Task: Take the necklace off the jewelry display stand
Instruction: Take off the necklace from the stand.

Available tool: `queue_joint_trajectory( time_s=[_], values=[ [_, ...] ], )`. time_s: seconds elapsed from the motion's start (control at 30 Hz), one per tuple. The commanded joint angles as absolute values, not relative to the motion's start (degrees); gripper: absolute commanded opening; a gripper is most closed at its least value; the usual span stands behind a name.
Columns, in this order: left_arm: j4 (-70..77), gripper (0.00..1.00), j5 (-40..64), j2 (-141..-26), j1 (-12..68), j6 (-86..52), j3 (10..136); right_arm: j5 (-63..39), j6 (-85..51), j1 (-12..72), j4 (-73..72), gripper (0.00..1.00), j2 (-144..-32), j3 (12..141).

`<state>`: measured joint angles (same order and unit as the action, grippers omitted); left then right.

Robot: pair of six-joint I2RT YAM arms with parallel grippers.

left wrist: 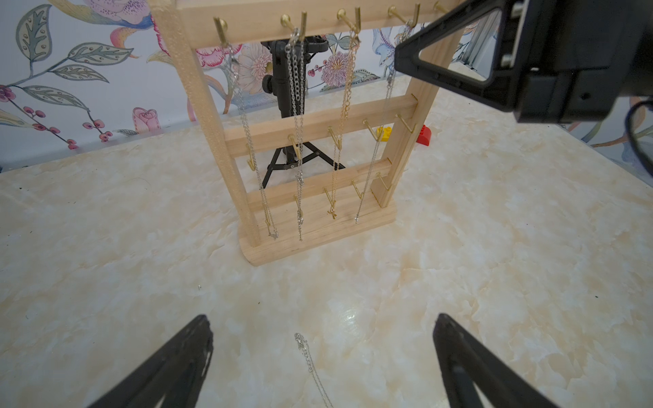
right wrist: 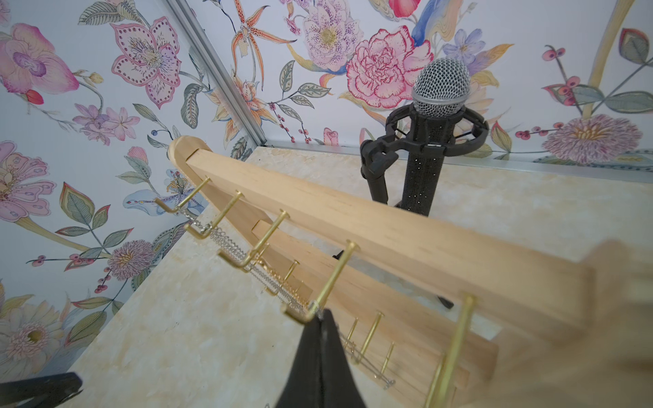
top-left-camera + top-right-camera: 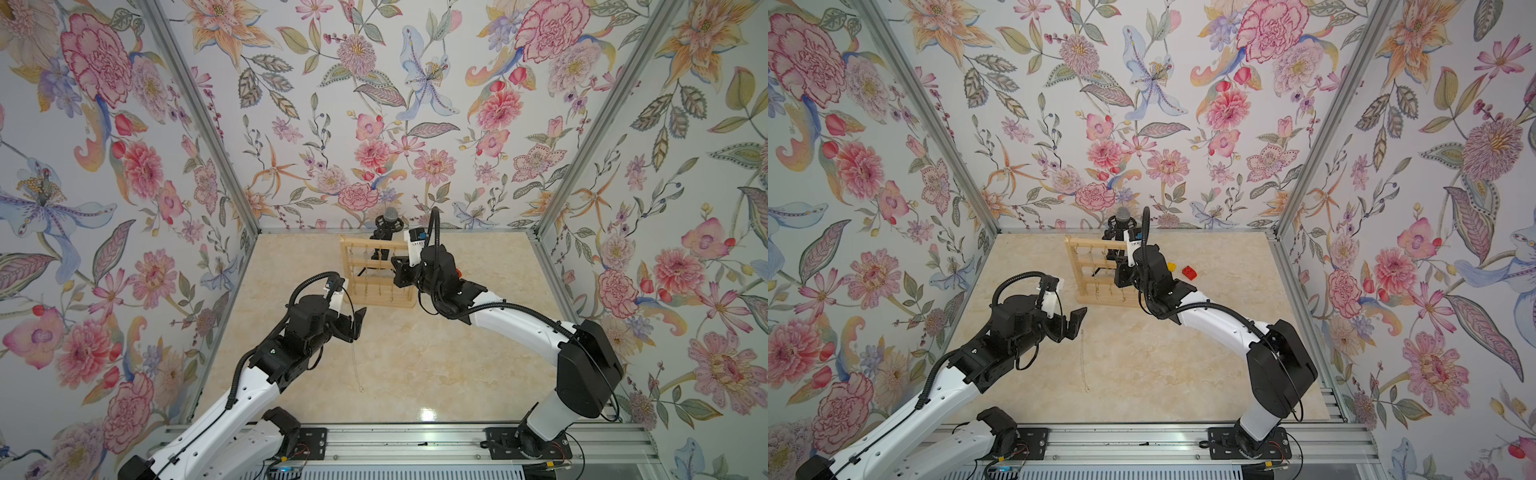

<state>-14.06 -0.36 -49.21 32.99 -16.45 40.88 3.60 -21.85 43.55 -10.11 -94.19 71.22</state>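
Observation:
The jewelry display stand (image 3: 376, 272) (image 3: 1096, 266) (image 1: 318, 134) (image 2: 388, 226) stands upright at the back of the table. A thin silver necklace (image 1: 374, 155) hangs from the fourth hook of its top rail. My right gripper (image 2: 322, 316) (image 1: 401, 58) is shut on this chain just under that hook. My left gripper (image 1: 322, 319) (image 3: 353, 322) (image 3: 1073, 320) is open, high over the table in front of the stand. Another silver chain (image 1: 311, 364) (image 3: 356, 365) lies flat on the table well below its fingers, touching neither.
Three more chains (image 1: 296, 106) hang from the other top hooks. A microphone (image 2: 441, 92) on a black tripod (image 1: 289, 152) stands close behind the stand. A red brick (image 3: 1190, 272) and a yellow brick (image 3: 1171, 266) lie to its right. Floral walls enclose the table.

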Motion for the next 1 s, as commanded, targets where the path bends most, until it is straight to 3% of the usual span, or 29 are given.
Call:
queue_joint_trajectory(
  time_s=[0.0,0.97],
  values=[
    [-13.6,0.99,-0.3,-48.8,32.3,-15.6,40.4,2.1,-22.5,43.2,-11.5,0.0,-92.4,71.3],
    [-13.6,0.99,-0.4,-48.7,32.2,-15.6,40.3,-1.3,-21.9,42.9,-13.5,0.0,-88.4,69.7]
  ],
)
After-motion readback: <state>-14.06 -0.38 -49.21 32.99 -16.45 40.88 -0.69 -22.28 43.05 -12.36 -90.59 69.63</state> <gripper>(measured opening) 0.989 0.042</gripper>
